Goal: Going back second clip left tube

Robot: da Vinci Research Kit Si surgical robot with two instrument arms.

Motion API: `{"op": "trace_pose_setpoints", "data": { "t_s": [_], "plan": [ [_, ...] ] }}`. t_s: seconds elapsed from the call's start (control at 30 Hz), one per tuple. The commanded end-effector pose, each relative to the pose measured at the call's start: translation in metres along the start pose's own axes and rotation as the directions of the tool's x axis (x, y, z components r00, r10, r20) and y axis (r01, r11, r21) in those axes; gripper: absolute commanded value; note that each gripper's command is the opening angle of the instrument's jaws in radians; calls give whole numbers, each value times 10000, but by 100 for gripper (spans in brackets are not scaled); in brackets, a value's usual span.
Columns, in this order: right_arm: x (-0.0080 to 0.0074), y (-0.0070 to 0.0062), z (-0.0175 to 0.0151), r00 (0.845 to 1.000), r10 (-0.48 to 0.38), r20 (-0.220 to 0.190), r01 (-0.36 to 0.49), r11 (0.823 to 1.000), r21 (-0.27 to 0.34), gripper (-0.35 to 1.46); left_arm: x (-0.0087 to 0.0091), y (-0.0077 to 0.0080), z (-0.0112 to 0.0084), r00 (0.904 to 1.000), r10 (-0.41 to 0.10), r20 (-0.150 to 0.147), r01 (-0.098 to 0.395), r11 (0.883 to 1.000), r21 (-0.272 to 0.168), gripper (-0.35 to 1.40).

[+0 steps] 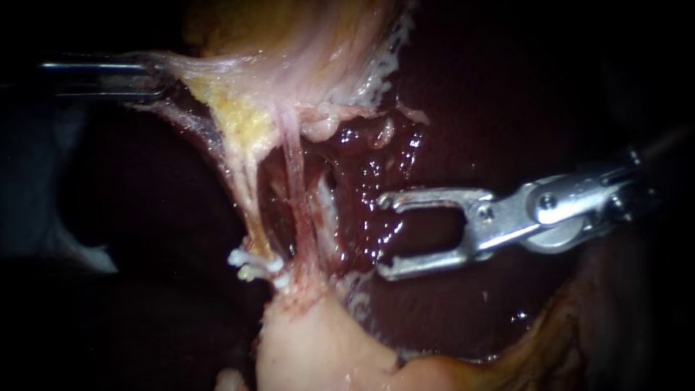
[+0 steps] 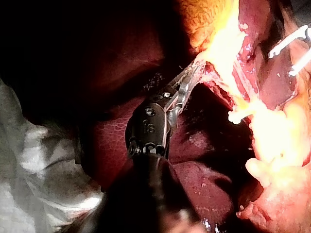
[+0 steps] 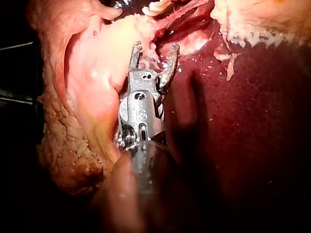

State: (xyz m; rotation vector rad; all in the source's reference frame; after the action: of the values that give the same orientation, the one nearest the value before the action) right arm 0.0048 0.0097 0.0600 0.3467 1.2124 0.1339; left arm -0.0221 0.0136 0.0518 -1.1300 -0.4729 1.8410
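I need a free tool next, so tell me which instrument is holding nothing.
The right instrument, coming in from the right: it stands open, a clear gap showing, gripping nothing. The left instrument is clamped on pale tissue.

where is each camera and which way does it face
endoscope view: close in, facing pale stretched tissue and a white clip; dark left instrument and silver right instrument show
left wrist view: on the left arm, looking along its instrument at that tissue
right wrist view: on the right arm, along its instrument towards dark red liver
endoscope and left wrist share the clip
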Motion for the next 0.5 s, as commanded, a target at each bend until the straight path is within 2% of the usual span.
{"op": "trace_pose_setpoints", "data": {
  "t_s": [0.03, 0.23, 0.5],
  "plan": [
    [0, 1, -3, 10000, -43, 22, 43, 10000, -33, 50, 0, 0, 0, 10000, 0, -2, 0, 10000, 3, -35],
    [-1, 1, -15, 10000, -38, 66, 38, 9999, -119, 50, -4, 1, 6, 10000, 16, -26, -16, 10000, 48, -35],
    [-1, 0, -15, 10000, -39, 66, 40, 9999, -118, 50, -18, 7, 38, 9999, 86, -54, -86, 10000, 13, -35]
  ]
}}
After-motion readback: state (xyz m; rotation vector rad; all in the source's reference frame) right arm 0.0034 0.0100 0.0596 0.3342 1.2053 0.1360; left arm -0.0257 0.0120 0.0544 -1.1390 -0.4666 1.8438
